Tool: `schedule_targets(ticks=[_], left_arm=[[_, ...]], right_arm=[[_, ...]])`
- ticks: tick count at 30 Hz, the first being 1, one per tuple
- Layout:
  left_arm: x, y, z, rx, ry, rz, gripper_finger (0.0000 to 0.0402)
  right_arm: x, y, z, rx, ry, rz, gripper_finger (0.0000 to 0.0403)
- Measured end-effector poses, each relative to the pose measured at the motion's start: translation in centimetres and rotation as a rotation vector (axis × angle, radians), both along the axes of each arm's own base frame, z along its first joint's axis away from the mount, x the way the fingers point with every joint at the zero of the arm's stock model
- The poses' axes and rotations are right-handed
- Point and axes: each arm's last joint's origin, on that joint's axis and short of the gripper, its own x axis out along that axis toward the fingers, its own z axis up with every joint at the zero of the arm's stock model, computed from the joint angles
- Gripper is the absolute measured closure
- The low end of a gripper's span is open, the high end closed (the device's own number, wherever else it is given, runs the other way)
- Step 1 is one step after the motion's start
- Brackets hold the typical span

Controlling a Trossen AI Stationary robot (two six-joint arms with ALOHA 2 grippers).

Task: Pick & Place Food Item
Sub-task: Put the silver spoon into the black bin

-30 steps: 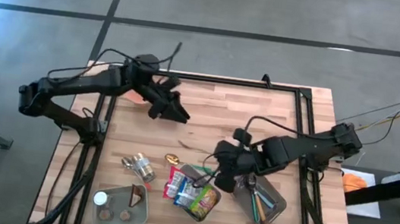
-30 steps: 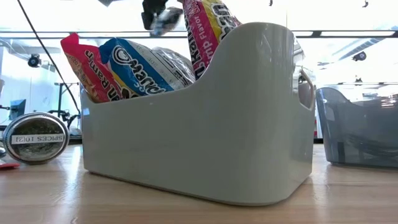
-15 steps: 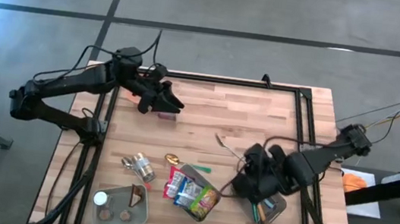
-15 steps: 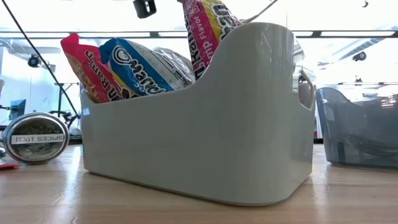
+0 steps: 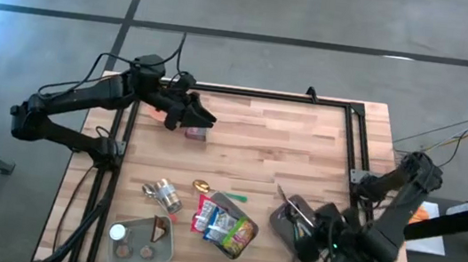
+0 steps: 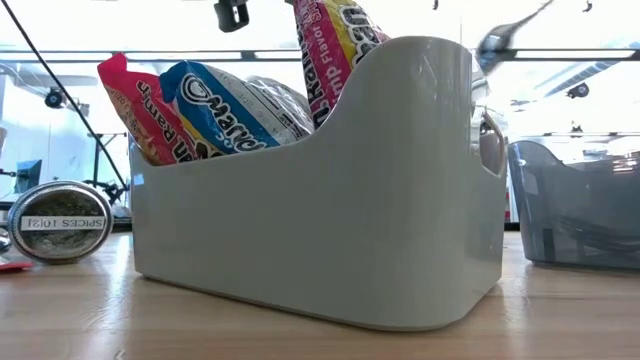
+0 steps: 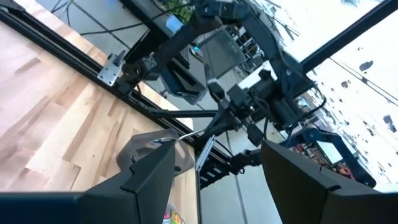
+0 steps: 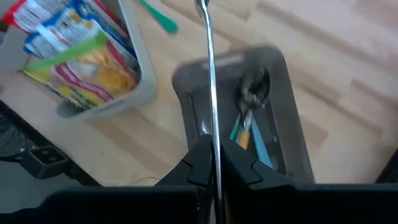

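Bright snack packets (image 5: 224,226) stand in a white bin (image 6: 330,220) near the table's front edge. My right gripper (image 5: 310,225) is shut on a long metal spoon (image 8: 209,68) above a grey utensil bin (image 8: 292,118) to the right of the white bin. The spoon's blurred bowl (image 6: 497,40) shows high in the low view. My left gripper (image 5: 201,120) hovers open at the table's far left, with nothing between its fingers (image 7: 149,180). My right gripper pinches the spoon's thin handle (image 8: 211,138) between its two fingers. The fingers slant down from the table's right side. The handle runs straight on past the fingertips. The spoon is lifted clear, over the grey utensil bin, which holds another spoon and teal utensils.
A spice jar (image 6: 57,222) lies left of the white bin. A gold spoon (image 5: 200,185) and a green utensil (image 5: 235,196) lie behind it. A grey tray (image 5: 142,240) stands at the near left corner. Bare wood fills the table's middle and far right.
My right gripper has swung from beside the white bin toward the table's near right corner and rolled, carrying the spoon over the grey bin. My left gripper has drawn back a little toward the far left edge, then kept still.
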Motion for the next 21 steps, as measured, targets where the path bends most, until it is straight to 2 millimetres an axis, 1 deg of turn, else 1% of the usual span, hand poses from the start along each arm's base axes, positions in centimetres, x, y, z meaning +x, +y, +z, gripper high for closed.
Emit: schedule_targets(ticks=[4,7,10,13,18,21], left_arm=[[0.1,0.1,0.4,0.007,-0.034,0.025,0.0161],[0.2,0.2,0.9,-0.005,-0.082,0.043,0.0161],[0.2,0.2,1.4,-0.024,-0.125,0.049,0.0161],[0.2,0.2,1.7,-0.052,-0.138,0.051,0.0161],[0.2,0.2,1.7,-0.065,-0.134,0.052,0.0161],[0.2,0.2,1.6,-0.065,-0.133,0.056,0.0161]], right_arm=[[-1.0,1.1,-1.4,-0.004,0.006,-0.025,0.0392],[-0.8,1.7,-2.3,-0.039,0.031,0.006,0.0392],[-0.4,2.3,-3.1,-0.079,0.062,0.076,0.0392],[-0.5,3.0,-3.9,-0.107,0.085,0.108,0.0392],[-1.9,4.3,-4.7,-0.117,0.096,0.092,0.0392],[-2.7,4.9,-5.0,-0.089,0.158,0.09,0.0392]])
